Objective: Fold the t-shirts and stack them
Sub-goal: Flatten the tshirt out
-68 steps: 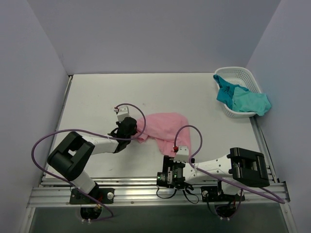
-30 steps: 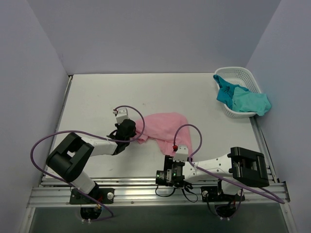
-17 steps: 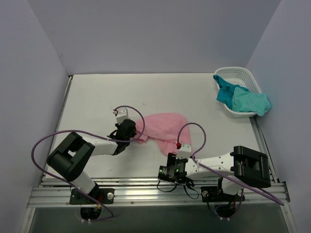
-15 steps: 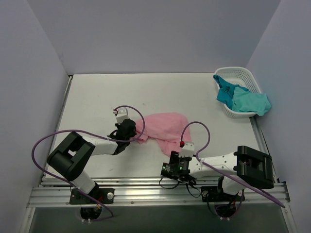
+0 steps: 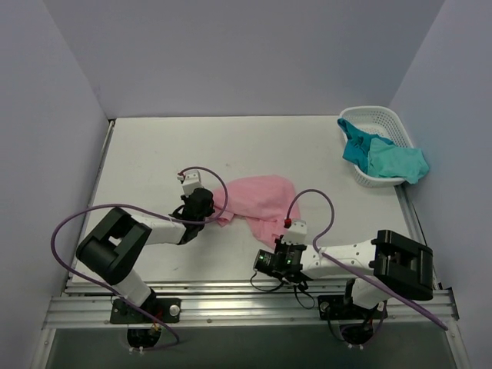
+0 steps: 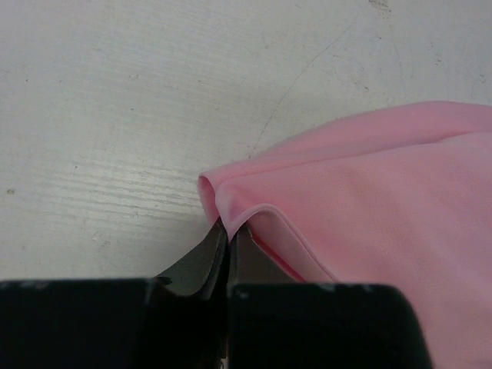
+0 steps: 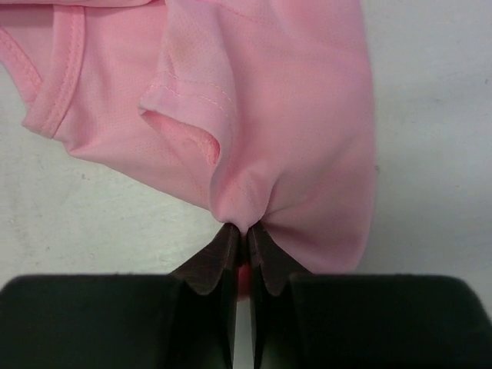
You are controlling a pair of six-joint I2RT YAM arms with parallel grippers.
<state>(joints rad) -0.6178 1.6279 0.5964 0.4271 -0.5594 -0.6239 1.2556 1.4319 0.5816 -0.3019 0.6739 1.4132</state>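
1. Two pincers, both biting cloth: the left pincer (image 6: 224, 233) is clamped on a folded edge of the pink t-shirt (image 5: 257, 201).
2. The right pincer (image 7: 246, 231) is pinched tight on the shirt's near edge, with fabric bunched at its tips.
3. The shirt lies rumpled in the middle of the desk (image 5: 177, 146), between both arms.
4. The teal t-shirts (image 5: 388, 160) spill over the white basket (image 5: 377, 113) at the far right corner.

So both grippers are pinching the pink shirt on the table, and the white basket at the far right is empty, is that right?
Not quite: the white basket holds teal shirts, as the top view shows. The left gripper and right gripper do both pinch the pink shirt.
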